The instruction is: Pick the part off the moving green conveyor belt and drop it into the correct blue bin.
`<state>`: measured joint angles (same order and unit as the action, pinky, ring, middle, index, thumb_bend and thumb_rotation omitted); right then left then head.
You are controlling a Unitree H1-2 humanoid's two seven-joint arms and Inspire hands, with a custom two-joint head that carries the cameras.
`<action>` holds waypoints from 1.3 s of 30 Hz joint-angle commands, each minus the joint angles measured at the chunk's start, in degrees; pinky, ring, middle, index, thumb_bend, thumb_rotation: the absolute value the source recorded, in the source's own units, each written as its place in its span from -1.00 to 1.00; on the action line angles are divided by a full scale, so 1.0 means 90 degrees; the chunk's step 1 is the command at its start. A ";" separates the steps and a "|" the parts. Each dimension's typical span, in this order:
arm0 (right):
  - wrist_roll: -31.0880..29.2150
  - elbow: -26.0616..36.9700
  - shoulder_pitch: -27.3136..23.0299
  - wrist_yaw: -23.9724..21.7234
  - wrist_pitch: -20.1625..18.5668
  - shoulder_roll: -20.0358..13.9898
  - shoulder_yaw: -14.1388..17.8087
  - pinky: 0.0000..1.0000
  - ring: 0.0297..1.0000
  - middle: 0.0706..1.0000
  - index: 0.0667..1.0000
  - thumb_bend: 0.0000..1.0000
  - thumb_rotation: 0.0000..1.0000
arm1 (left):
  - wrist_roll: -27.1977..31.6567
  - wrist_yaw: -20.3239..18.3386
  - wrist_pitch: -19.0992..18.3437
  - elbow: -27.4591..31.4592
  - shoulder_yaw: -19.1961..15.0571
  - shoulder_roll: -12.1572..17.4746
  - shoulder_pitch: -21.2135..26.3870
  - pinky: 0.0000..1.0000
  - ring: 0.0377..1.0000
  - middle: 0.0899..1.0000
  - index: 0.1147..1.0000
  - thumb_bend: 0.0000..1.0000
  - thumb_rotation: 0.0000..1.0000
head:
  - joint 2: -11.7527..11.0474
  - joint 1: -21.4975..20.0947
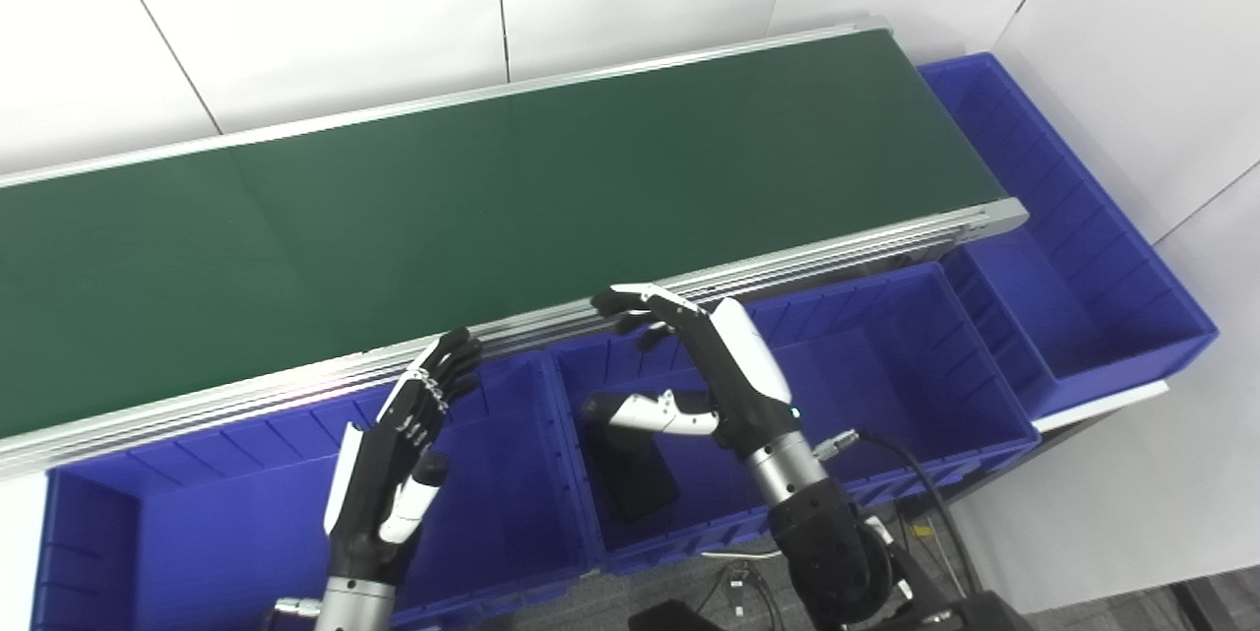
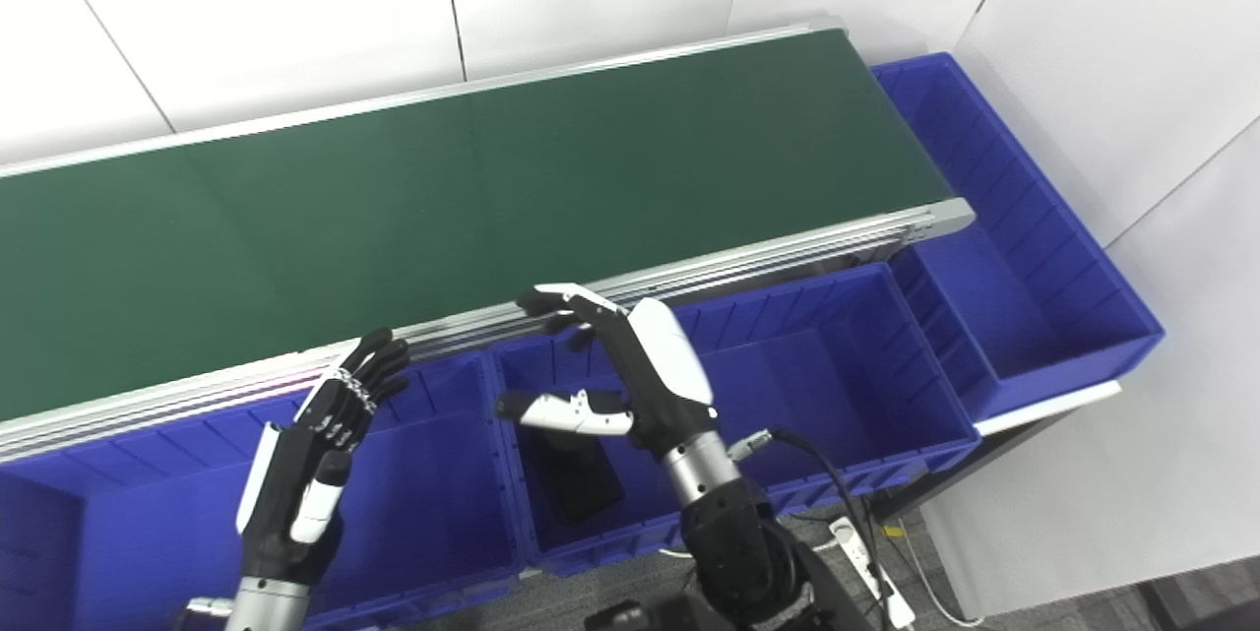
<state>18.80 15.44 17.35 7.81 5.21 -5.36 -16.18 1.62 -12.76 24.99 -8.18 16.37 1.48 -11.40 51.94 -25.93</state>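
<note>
The green conveyor belt [image 1: 472, 208] runs across the view with no part visible on it. A flat black part [image 1: 635, 483] lies on the floor of the middle blue bin [image 1: 886, 355], below my right hand. My right hand [image 1: 704, 355] is open and empty above that bin, fingers spread, thumb out to the left, fingertips near the belt's metal rail. My left hand [image 1: 399, 454] is open and empty, upright over the left blue bin [image 1: 236, 533], fingers pointing up toward the rail.
A third blue bin [image 1: 1073, 247] stands at the belt's right end, turned lengthwise. The belt's silver rail [image 1: 837, 252] runs along the bins' far edges. Cables [image 1: 915, 483] hang by my right forearm. White walls stand behind the belt.
</note>
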 commanded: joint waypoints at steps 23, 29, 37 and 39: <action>-0.1322 -0.2105 -0.0049 -0.0560 0.2106 0.0630 0.0277 0.67 0.68 0.66 0.64 0.83 1.00 | -0.1374 0.1499 0.0215 0.0702 0.0610 0.0325 -0.0399 0.61 0.69 0.67 0.64 0.59 0.76 | -0.0563 0.1955; -0.1382 -0.2318 -0.0123 -0.0626 0.2370 0.0522 0.0338 0.62 0.66 0.64 0.62 0.79 1.00 | -0.1669 0.2098 0.0215 0.0702 0.1061 0.0465 -0.0328 0.60 0.69 0.68 0.66 0.59 0.81 | -0.0550 0.2202; -0.1293 -0.2444 -0.0181 -0.0553 0.2406 0.0403 0.0309 0.62 0.66 0.64 0.62 0.73 1.00 | -0.1706 0.2335 0.0214 0.0656 0.1258 0.0567 -0.0273 0.62 0.70 0.69 0.67 0.63 0.81 | -0.0618 0.2231; -0.1268 -0.2478 -0.0177 -0.0530 0.2405 0.0399 0.0305 0.64 0.67 0.64 0.62 0.73 1.00 | -0.1743 0.2374 0.0214 0.0622 0.1286 0.0590 -0.0251 0.61 0.69 0.69 0.67 0.62 0.82 | -0.0677 0.2229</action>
<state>7.20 -7.78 16.08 2.71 23.38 -1.97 -13.31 -13.27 7.20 25.00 -3.32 27.57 6.91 -14.50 45.97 -5.98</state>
